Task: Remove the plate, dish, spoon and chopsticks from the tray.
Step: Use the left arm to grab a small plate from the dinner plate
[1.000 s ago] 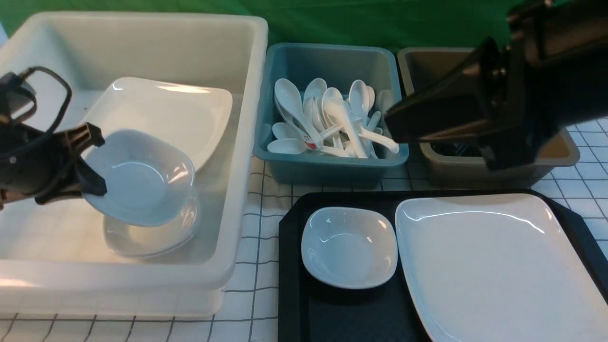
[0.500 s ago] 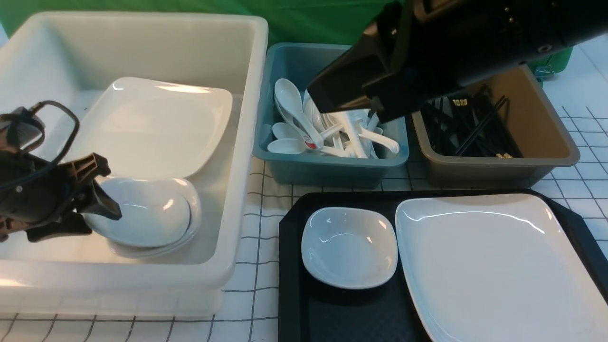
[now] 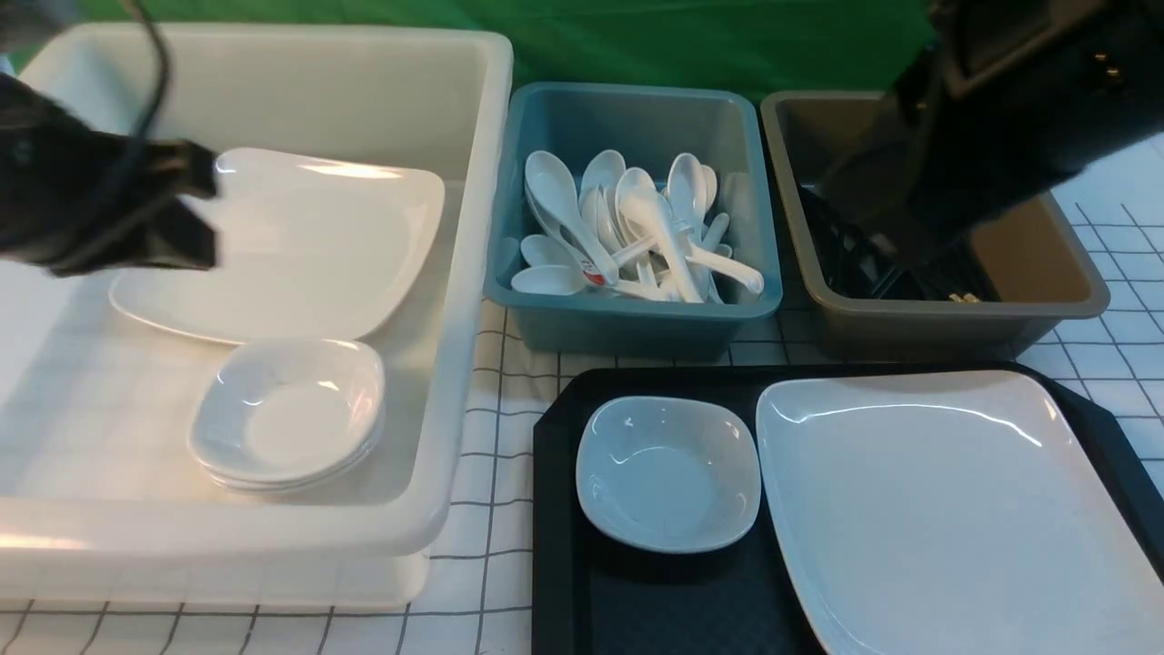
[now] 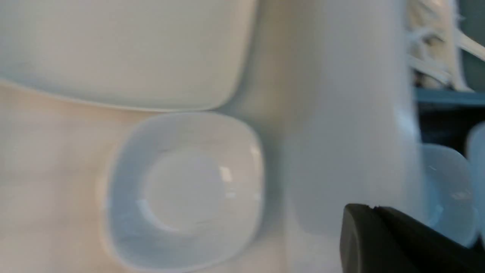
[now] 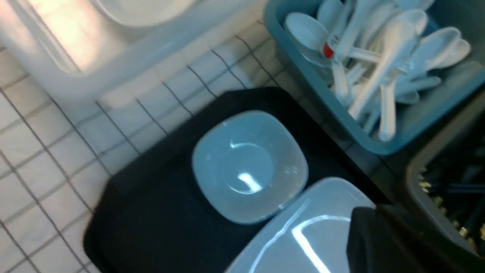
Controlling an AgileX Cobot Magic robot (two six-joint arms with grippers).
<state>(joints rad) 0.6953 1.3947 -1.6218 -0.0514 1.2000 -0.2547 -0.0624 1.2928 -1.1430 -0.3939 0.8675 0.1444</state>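
clearing the dish (image 3: 668, 473) looks next: it sits on the tray (image 3: 564, 509), just beside the plate (image 3: 946, 509) at its nine o'clock. the left gripper (image 3: 195, 207) hangs closed and empty over the white tub (image 3: 473, 273). the right gripper (image 5: 375, 231) is closed too. open wide, pinch the dish's nine o'clock rim and lift level, clear of the plate.
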